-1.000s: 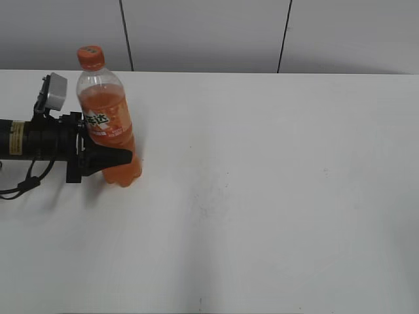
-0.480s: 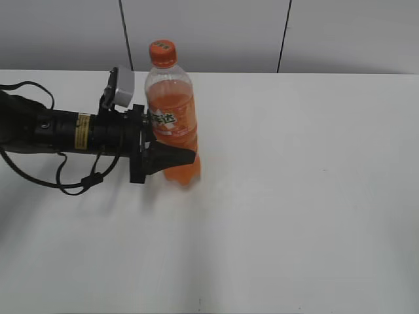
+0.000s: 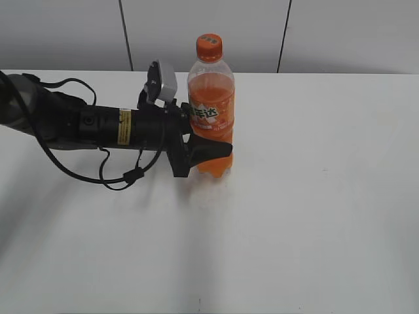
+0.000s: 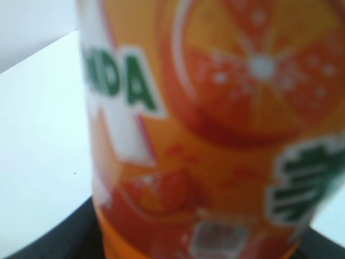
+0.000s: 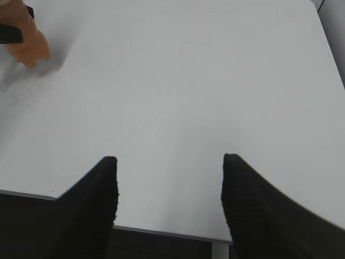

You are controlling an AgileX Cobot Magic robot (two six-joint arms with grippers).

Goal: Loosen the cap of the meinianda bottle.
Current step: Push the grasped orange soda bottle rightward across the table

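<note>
The meinianda bottle point(image 3: 211, 108) is upright, left of the table's middle, with orange soda and an orange label. Its orange cap point(image 3: 209, 47) sits on top with nothing touching it. My left gripper point(image 3: 213, 149) reaches in from the left and is shut on the bottle's lower body, below the label. In the left wrist view the label point(image 4: 215, 124) fills the frame between dark fingers point(image 4: 59, 240). My right gripper point(image 5: 170, 160) hangs open and empty over the table's near edge, far from the bottle's base point(image 5: 27, 46). It is outside the exterior view.
The white table point(image 3: 314, 209) spreads to the right and front of the bottle. A grey panelled wall point(image 3: 209, 33) runs behind its far edge. The table's near edge point(image 5: 161, 229) lies just under my right fingers. A black cable point(image 3: 121, 176) loops under the left arm.
My left arm has carried the bottle to the right across the table, from the far left toward the middle. The grip has stayed the same.
</note>
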